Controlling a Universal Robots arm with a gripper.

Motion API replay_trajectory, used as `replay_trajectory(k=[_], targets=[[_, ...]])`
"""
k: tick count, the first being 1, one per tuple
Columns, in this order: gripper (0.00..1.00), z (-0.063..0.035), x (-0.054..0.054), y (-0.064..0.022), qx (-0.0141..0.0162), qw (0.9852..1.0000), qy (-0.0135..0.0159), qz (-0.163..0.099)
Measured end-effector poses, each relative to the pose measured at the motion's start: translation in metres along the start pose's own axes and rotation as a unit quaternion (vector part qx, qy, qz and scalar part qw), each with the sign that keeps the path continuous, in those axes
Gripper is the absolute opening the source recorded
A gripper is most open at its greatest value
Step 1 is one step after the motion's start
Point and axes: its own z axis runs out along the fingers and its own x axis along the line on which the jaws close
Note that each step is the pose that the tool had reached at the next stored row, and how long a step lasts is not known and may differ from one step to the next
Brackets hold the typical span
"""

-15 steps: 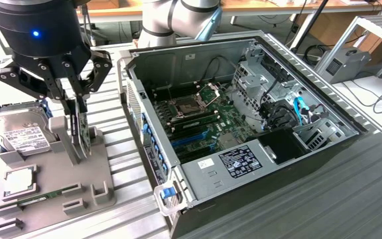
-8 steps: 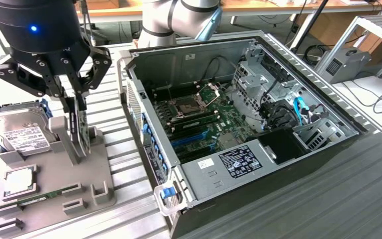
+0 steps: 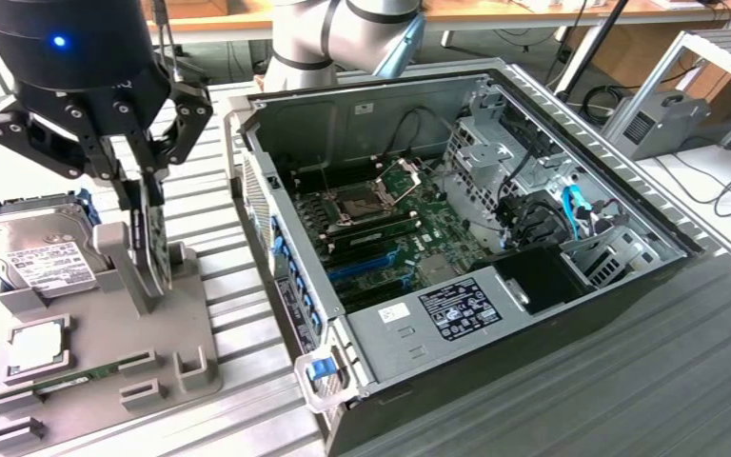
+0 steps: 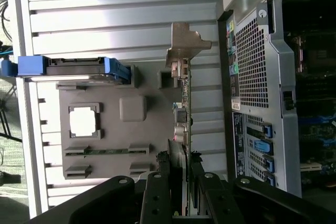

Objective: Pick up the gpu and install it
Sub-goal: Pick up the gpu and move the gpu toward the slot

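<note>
Pincer (image 3: 144,195): hangs straight down from the arm over the grey fixture (image 3: 175,333) at the exterior view's left. Stands mostly closed, with fingers (image 4: 160,182) set on both faces of the gpu (image 3: 155,249). Looks clamped on the card near its upper edge, as far as can be judged.

Position of the gpu: held upright in the air above the fixture, lower edge clear of the slot, beside a grey post. Shows edge-on in the wrist view, with the black cooler (image 4: 177,156) between the fingers and the silver end bracket (image 4: 185,43) at the end away from them.

Same fixture: carries a hard drive (image 3: 35,252) with a white label in a blue caddy, a square processor (image 3: 38,338) in a pocket, and a narrow memory stick (image 3: 68,381) lying in a groove. All three apart from the card.

Open computer case (image 3: 379,324): lies on its side just beside the fixture, toward the exterior view's right, with the motherboard (image 3: 398,233) exposed. Rests, like the fixture, on a slatted metal table (image 3: 251,409).
</note>
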Motion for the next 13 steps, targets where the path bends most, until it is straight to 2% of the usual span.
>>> replay_trajectory(k=[13], targets=[[0.26,-0.0081,-0.0002,0.0003,0.0,1.0,0.0,0.0]])
